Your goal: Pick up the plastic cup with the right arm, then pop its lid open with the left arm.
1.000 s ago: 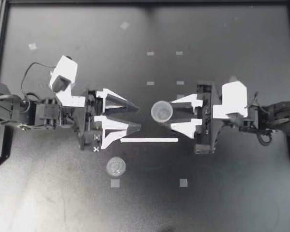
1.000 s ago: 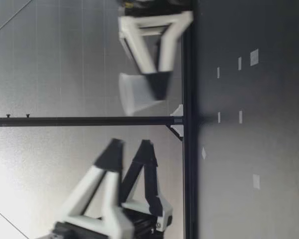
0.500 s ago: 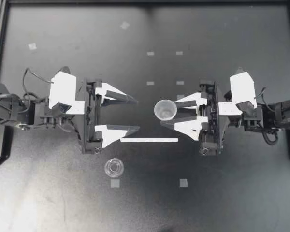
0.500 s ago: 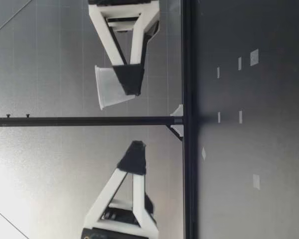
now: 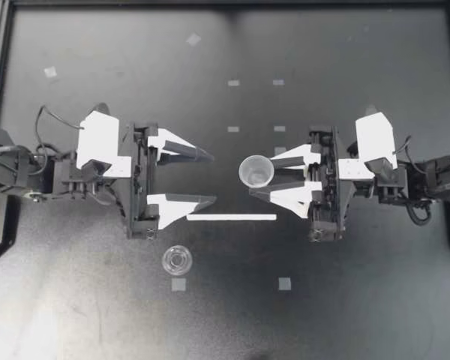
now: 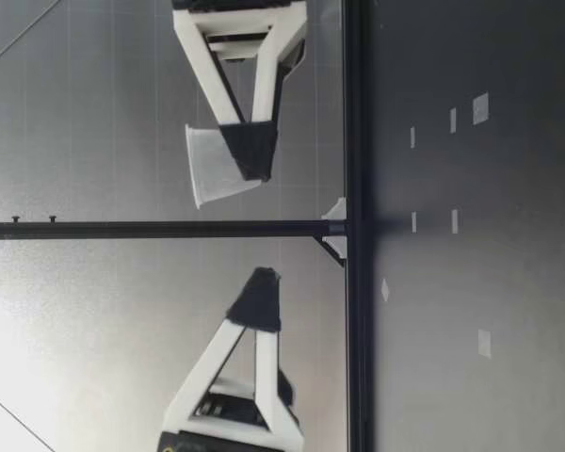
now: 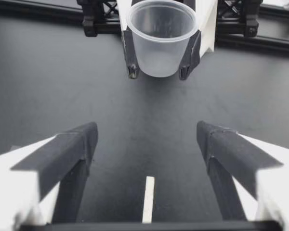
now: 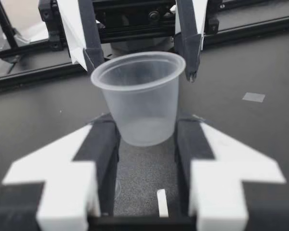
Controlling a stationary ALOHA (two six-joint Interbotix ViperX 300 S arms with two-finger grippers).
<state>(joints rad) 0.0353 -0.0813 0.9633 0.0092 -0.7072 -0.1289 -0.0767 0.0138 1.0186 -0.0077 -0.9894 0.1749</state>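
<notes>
My right gripper [image 5: 264, 176] is shut on a small translucent plastic cup [image 5: 256, 172] and holds it upright, mouth up, well above the table. In the right wrist view the cup [image 8: 140, 96] sits between both black pads [image 8: 103, 144]. My left gripper [image 5: 211, 178] faces it across a short gap, open wide and holding nothing. From the left wrist view the cup [image 7: 162, 38] hangs straight ahead of my open fingers [image 7: 72, 154]. In the low view the cup [image 6: 217, 179] and both grippers float at about the same height.
A white strip [image 5: 231, 217] lies flat on the black table under the gap between the grippers. A small clear round container [image 5: 177, 260] stands near a tape square [image 5: 178, 284]. More tape squares dot the mat. A black frame rail [image 6: 353, 226] borders the table's far side.
Over the last second both wrists rolled level and the cup came upright and rose a little. In the last half second almost nothing has shifted.
</notes>
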